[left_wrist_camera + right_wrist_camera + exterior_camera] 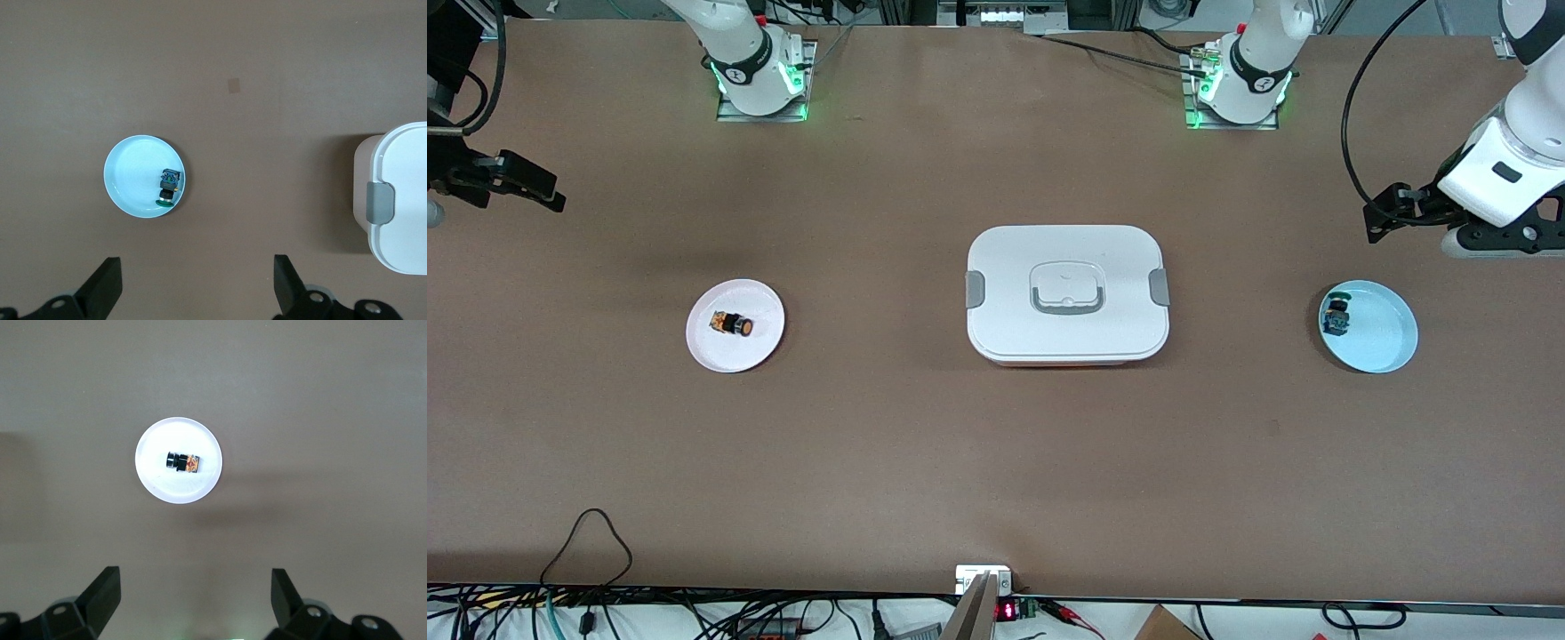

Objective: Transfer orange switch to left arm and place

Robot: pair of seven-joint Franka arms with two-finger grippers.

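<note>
Your orange switch [732,324] lies on its side on the pale pink plate [760,351], toward the right arm's end of the table; cap faces the box end. Nothing's touching it.

The box [1067,294] sits mid-table, lid on, grey clips at both short ends, between the two plates and well apart from both.

At the left arm's end you've got the light blue plate [1383,333] w/ the green-capped switch [1336,316] near its rim, on the side toward the box.

Right gripper [190,590]: up in the air at the table edge, off to the side of the pink plate, fingers spread wide, empty.

Left gripper [197,280]: up near its table edge, close to the blue plate, fingers also spread wide, nothing between them. In the front view it's partly hidden by the wrist, so exact spot over the table is approx.
</note>
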